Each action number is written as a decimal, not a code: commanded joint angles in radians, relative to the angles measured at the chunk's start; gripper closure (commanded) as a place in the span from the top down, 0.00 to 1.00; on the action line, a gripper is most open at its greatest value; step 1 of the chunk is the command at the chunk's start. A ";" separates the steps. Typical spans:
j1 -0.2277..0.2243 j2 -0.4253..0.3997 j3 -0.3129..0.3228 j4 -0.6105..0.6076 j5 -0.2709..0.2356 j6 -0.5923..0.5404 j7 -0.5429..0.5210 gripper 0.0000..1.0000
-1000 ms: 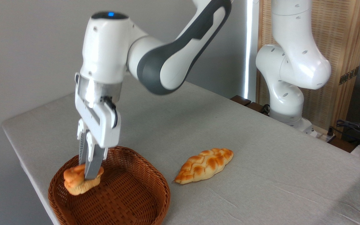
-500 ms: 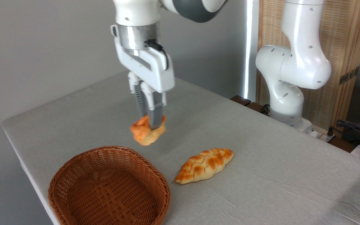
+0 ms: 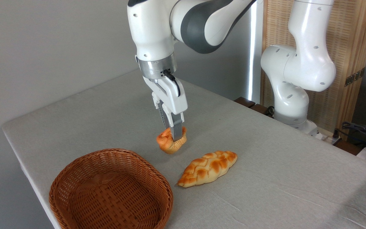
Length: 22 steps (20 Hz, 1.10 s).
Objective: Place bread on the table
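The bread (image 3: pixel 170 143), a small orange-golden knotted bun, sits low over the grey table (image 3: pixel 91 114), just behind the basket's far rim. My gripper (image 3: pixel 174 135) points down and is shut on the bun's top. Whether the bun's underside touches the cloth I cannot tell.
A brown wicker basket (image 3: pixel 75 178) stands at the front left corner with nothing in it. A longer braided loaf (image 3: pixel 208 168) lies on the cloth just right of the bun. The arm's white base (image 3: pixel 294 95) stands at the back right edge.
The gripper lifted the bun out of the basket, carried it right and back over the table, and has come down close to the cloth beside the braided loaf.
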 commanded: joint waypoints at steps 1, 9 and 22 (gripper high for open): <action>-0.005 -0.003 -0.005 -0.011 0.005 0.021 0.008 1.00; -0.005 0.000 -0.006 0.047 0.005 0.017 -0.004 1.00; 0.107 0.250 0.008 0.654 -0.051 -0.301 -0.150 1.00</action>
